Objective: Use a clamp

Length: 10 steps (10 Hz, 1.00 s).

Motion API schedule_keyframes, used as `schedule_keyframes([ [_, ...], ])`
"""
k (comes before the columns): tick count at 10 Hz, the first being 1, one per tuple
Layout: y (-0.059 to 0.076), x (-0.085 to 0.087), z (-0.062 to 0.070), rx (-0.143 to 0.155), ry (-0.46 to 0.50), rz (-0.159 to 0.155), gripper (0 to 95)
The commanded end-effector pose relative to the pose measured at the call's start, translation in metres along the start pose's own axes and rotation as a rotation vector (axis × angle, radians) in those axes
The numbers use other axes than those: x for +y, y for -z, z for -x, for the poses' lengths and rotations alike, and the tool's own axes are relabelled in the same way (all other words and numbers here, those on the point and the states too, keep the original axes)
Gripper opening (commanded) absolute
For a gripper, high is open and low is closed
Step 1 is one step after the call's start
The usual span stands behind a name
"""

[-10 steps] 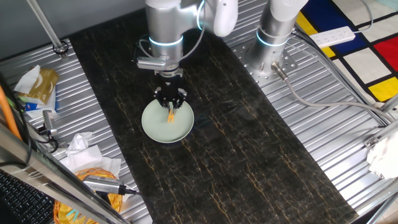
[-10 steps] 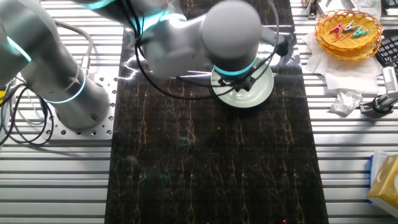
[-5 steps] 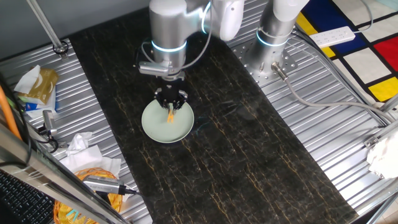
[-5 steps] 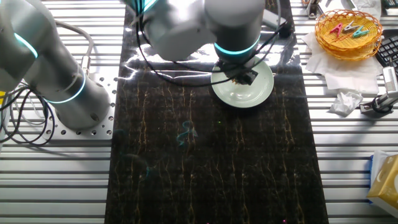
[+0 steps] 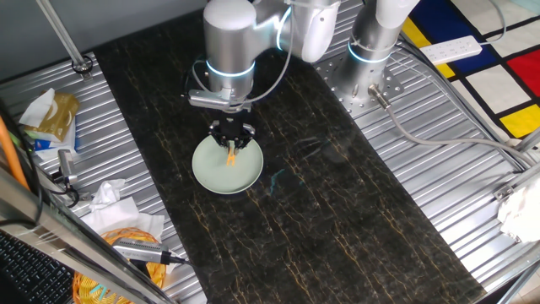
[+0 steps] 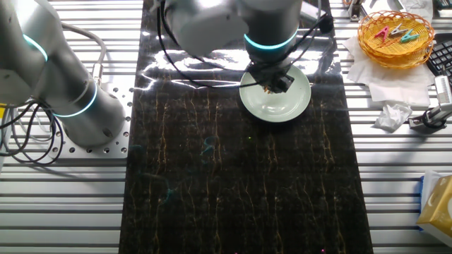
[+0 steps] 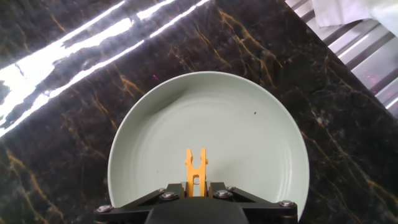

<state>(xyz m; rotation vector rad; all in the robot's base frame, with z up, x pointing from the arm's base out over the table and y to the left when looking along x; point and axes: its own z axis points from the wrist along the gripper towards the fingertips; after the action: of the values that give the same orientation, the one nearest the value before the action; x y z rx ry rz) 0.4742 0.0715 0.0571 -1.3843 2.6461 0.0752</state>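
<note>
1. The robot's hand [image 5: 230,141] is hanging above the pale green plate [image 5: 207,172], which is lying on the dark marbled worktop [image 5: 337,211]. The hand is gripping the clamp [image 7: 196,168], a small orange-yellow clip, by its rear end.

2. In the hand view the clamp is pointing away from the hand, over the near half of the plate. Its two short prongs are standing apart, with a clear gap between them.

3. Judged from this, the step in hand is carrying the clip over the plate; it is not yet fastened to anything.

4. The next move probably calls for keeping the clip squeezed so the prongs stay apart, and lining the gap up with the plate's rim, which is thin. Whichever part of the rim is chosen, the clip must approach it edge-on.

5. Hard to make out: the fingertips are hidden under the hand's black body in the hand view, so how firmly they are pressing cannot be told.

6. In the fixed view from the arm's side, the arm's wrist is covering the far part of the plate, and the clip is barely showing there.

7. Whether the clip is touching the plate or floating above it cannot be told.
</note>
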Motion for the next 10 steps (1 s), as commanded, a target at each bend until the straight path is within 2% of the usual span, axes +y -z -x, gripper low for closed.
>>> schedule_keyframes([
  [1, 0.0012, 0.0002, 0.0010, 0.011, -0.004, 0.001, 0.0],
  [5, 0.0024, 0.0006, 0.0011, 0.038, 0.004, -0.003, 0.0],
  [10, 0.0054, 0.0014, 0.0018, 0.088, 0.013, -0.008, 0.0],
])
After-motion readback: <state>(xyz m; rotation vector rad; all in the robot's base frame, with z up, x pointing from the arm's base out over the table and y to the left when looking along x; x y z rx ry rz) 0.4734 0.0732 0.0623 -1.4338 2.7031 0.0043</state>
